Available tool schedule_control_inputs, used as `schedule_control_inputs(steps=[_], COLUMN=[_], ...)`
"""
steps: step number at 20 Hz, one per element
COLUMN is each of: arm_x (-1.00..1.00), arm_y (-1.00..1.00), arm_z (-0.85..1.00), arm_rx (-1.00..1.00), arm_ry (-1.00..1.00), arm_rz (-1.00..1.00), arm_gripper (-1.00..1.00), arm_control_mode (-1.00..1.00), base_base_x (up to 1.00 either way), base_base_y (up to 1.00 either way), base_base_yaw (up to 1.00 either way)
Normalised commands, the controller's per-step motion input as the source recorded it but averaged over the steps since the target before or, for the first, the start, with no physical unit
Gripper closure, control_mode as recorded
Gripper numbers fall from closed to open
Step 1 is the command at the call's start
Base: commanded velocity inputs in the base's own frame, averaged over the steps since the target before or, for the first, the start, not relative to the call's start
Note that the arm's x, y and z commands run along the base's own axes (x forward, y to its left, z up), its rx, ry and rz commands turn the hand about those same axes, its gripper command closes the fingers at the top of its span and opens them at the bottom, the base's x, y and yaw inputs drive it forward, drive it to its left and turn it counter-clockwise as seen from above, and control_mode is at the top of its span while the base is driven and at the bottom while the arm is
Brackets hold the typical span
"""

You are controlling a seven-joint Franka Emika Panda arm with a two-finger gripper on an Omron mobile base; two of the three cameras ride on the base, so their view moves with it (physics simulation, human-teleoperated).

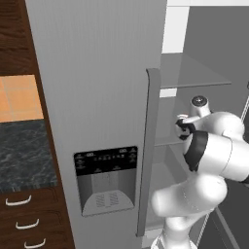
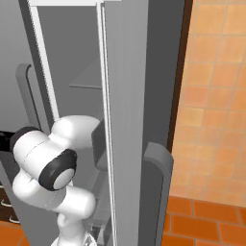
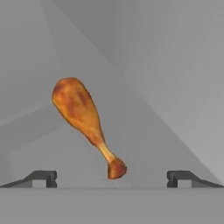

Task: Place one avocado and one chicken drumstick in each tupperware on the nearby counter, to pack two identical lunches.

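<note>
— How's your hand?
— My gripper (image 3: pixel 111 178) is spread wide and holds nothing.
— And the food?
— A chicken drumstick (image 3: pixel 85 120) lies between my fingertips (image 3: pixel 43 177), bone end nearest me, on a grey fridge shelf (image 3: pixel 175 87). The counter (image 1: pixel 24 153) sits left of the fridge door (image 1: pixel 97 97).

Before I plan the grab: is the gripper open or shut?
Open. In the hand view the gripper fingertips stand wide apart, the chicken drumstick lying untouched ahead.

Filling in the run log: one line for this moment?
phase: reaching into fridge | end effector: open, empty | target: chicken drumstick, ahead between fingertips, not gripped
</note>
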Motion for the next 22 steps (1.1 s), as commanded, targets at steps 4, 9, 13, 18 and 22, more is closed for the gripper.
schedule_control_inputs(steps=[4, 9, 13, 18, 22], arm_x=[0.51, 0.5, 0.42, 0.06, -0.38], arm_y=[-0.2, -0.17, 0.0, -0.01, 0.0], arm_z=[-0.22, -0.34, -0.57, -0.74, -0.64], arm_rx=[0.04, 0.03, 0.0, 0.0, 0.0], arm_ry=[0.0, 0.0, 0.0, 0.0, -0.01], arm_rz=[0.0, 0.0, 0.0, 0.0, 0.0], arm_gripper=[-1.0, -1.0, -1.0, 1.0, 1.0], arm_control_mode=[-1.0, -1.0, -1.0, -1.0, -1.0], base_base_x=[0.0, 0.0, 0.0, 0.0, 0.0], base_base_y=[0.0, 0.0, 0.0, 0.0, 0.0], base_base_yaw=[0.0, 0.0, 0.0, 0.0, 0.0])
